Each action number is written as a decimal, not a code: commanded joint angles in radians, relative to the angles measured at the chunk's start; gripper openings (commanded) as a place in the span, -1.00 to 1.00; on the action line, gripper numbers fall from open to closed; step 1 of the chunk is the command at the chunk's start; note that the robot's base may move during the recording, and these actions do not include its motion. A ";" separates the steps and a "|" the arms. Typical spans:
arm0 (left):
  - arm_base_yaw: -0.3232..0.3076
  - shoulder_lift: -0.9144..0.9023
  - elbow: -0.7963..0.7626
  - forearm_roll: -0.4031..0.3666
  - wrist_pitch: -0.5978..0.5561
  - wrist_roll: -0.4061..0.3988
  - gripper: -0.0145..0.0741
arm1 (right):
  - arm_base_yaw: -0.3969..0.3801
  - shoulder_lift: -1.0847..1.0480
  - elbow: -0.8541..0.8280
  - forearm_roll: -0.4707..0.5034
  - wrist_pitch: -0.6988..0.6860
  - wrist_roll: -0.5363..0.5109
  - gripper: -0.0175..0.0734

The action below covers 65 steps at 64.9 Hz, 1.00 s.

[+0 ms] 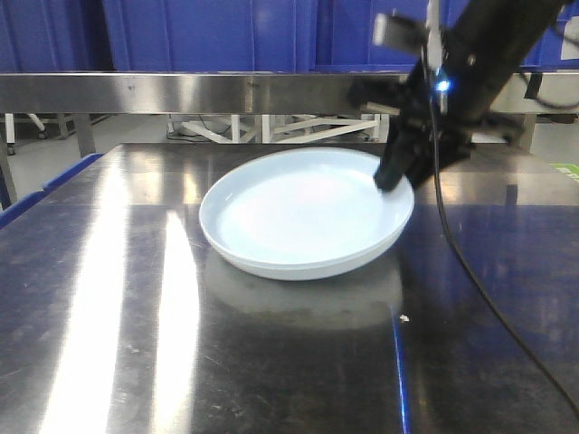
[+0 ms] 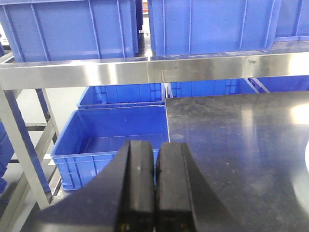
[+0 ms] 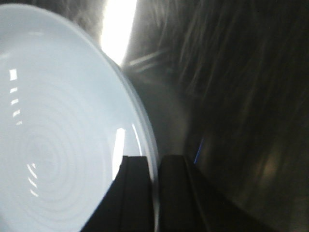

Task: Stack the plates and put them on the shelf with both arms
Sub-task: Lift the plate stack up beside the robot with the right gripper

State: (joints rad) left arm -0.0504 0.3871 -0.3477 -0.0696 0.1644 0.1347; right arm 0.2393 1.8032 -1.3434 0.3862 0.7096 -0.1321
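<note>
A pale blue-white plate lies in the middle of the dark steel table. My right gripper (image 1: 395, 176) comes down from the upper right and is shut on the plate's far right rim. In the right wrist view the plate (image 3: 53, 135) fills the left side, and its rim runs between the fingers of the right gripper (image 3: 157, 166). My left gripper (image 2: 155, 150) is shut with nothing in it, at the table's left edge. The shelf (image 1: 181, 90) (image 2: 145, 70) crosses behind the table.
Blue crates (image 1: 208, 36) (image 2: 87, 29) stand on the shelf. A lower open blue crate (image 2: 113, 140) sits left of the table (image 2: 241, 145). A black cable (image 1: 475, 280) hangs from the right arm across the table's right side.
</note>
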 commanded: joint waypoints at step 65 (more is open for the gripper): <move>-0.001 0.004 -0.030 -0.003 -0.082 -0.001 -0.49 | -0.110 -1.057 0.896 -0.214 -0.778 -0.005 -0.51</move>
State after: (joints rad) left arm -0.0504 0.3871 -0.3477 -0.0696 0.1644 0.1354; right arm 0.1295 0.8388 -0.4520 0.1821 0.0265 -0.1361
